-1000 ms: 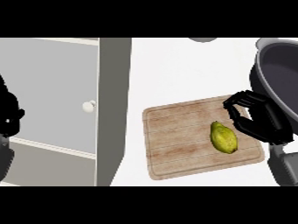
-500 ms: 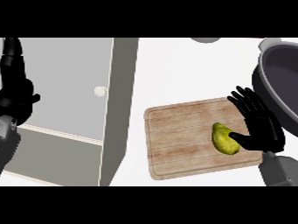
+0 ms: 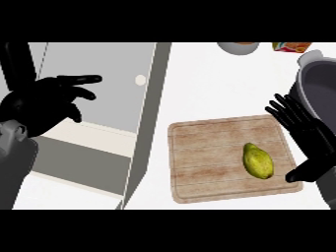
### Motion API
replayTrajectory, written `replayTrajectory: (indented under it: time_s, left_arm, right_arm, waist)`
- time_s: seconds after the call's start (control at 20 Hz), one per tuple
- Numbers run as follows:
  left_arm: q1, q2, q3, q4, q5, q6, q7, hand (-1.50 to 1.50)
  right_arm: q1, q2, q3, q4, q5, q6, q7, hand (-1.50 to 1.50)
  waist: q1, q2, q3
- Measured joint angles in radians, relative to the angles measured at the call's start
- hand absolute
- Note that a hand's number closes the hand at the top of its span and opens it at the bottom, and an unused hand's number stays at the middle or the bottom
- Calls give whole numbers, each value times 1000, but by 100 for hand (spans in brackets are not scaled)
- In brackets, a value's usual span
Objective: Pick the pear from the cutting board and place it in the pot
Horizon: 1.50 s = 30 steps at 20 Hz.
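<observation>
A yellow-green pear (image 3: 257, 161) lies on the right half of the wooden cutting board (image 3: 207, 157). My right hand (image 3: 309, 135) is open just right of the pear, fingers spread and pointing up-left, thumb near the board's lower right corner; it does not touch the pear. The dark grey pot (image 3: 330, 96) stands at the right edge, behind that hand, partly cut off. My left hand (image 3: 43, 103) is open at the far left, fingers pointing right, over the grey cabinet front.
A grey cabinet door with a round knob (image 3: 140, 79) stands at the left side of the white counter. A bowl (image 3: 238, 47) and an orange-red packet (image 3: 290, 47) sit at the counter's far edge.
The right hand went from curled above the pear to open and spread beside it, sliding right and down. The left hand rose and turned its fingers rightward.
</observation>
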Motion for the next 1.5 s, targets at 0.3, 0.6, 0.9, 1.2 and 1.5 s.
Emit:
replayTrajectory:
  time_s: [0.3, 0.6, 0.9, 1.2, 1.5]
  left_arm:
    - [87, 62, -55, -73, -119, -25, -169, 0]
    - [153, 37, -10, -112, -230, -20, -510, 0]
    - [243, -12, 23, -31, -255, -53, -784, 0]
    - [291, -38, 55, 35, -249, -92, -922, 0]
    - [292, -46, 75, 76, -242, -124, -969, 0]
  right_arm:
    - [-59, -116, 73, -29, 110, 93, 39, -150]
    - [-120, -164, 153, -39, 213, 144, 42, -150]
    - [-172, -154, 218, 28, 319, 135, -23, -150]
    - [-206, -135, 302, 118, 455, 73, -114, -150]
    - [-266, -90, 369, 247, 548, -1, -206, -150]
  waist:
    - [7, 4, -17]
    - [-29, 14, -18]
    - [-62, 18, -17]
    - [-82, 12, -17]
    - [-87, 11, -16]
